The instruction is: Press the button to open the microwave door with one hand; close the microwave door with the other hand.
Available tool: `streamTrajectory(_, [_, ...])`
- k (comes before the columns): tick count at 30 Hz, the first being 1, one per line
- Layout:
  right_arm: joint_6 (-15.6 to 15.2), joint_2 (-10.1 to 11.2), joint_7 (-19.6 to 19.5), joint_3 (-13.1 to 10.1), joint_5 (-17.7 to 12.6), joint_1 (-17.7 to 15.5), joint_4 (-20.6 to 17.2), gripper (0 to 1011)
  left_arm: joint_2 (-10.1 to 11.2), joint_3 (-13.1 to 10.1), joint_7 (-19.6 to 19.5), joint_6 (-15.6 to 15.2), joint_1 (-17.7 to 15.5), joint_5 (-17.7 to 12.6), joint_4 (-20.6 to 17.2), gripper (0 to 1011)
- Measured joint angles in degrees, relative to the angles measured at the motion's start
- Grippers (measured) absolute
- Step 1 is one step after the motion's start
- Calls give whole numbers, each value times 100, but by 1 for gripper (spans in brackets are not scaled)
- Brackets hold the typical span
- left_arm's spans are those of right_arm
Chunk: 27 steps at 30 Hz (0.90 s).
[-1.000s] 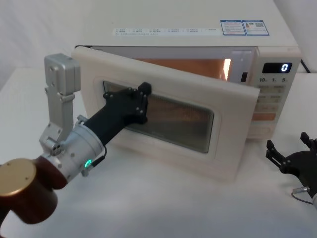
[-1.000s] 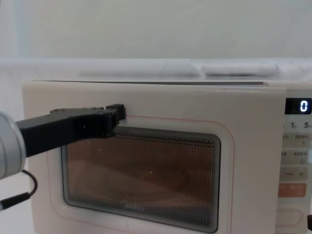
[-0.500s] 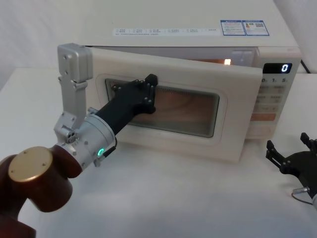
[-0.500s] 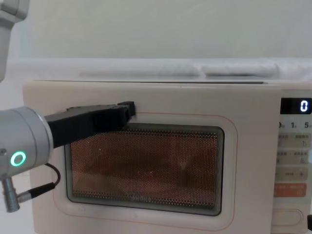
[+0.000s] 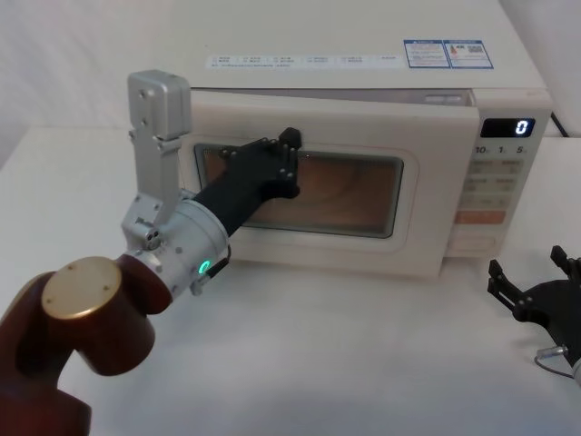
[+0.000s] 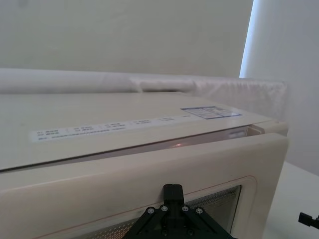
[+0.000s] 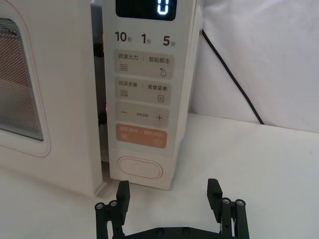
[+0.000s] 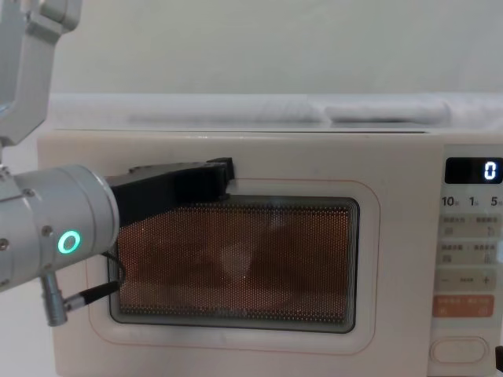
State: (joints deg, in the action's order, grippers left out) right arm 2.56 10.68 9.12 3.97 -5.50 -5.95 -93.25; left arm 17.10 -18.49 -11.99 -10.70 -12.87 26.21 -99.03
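The cream microwave door [image 5: 427, 195] with its dark window stands almost shut. A narrow gap still shows between its free edge [image 7: 94, 99] and the control panel. My left gripper [image 5: 289, 150] is shut and presses its tip against the upper left of the window [image 8: 222, 169]; the left wrist view shows the tip [image 6: 173, 190] on the door face. The cream pill-shaped button [image 7: 141, 168] sits at the bottom of the panel, untouched. My right gripper [image 7: 168, 191] is held open above the table in front of the panel, also seen at the right edge [image 5: 528, 272].
The microwave body [image 5: 363, 54] stands on a white table [image 5: 363, 363] against a pale wall. Its display [image 8: 471, 170] reads 0. A black power cable [image 7: 234, 79] runs down behind the right side. Bare table lies in front of the door.
The left gripper has pushed the door from well ajar to nearly shut, and the left arm followed forward. The right gripper has not moved.
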Motion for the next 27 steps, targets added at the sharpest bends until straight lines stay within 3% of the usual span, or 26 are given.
streamTrajectory(27, [0,0,0,0,0,0,0,1002,-320,-25,137,-78,-109,-213,158,0])
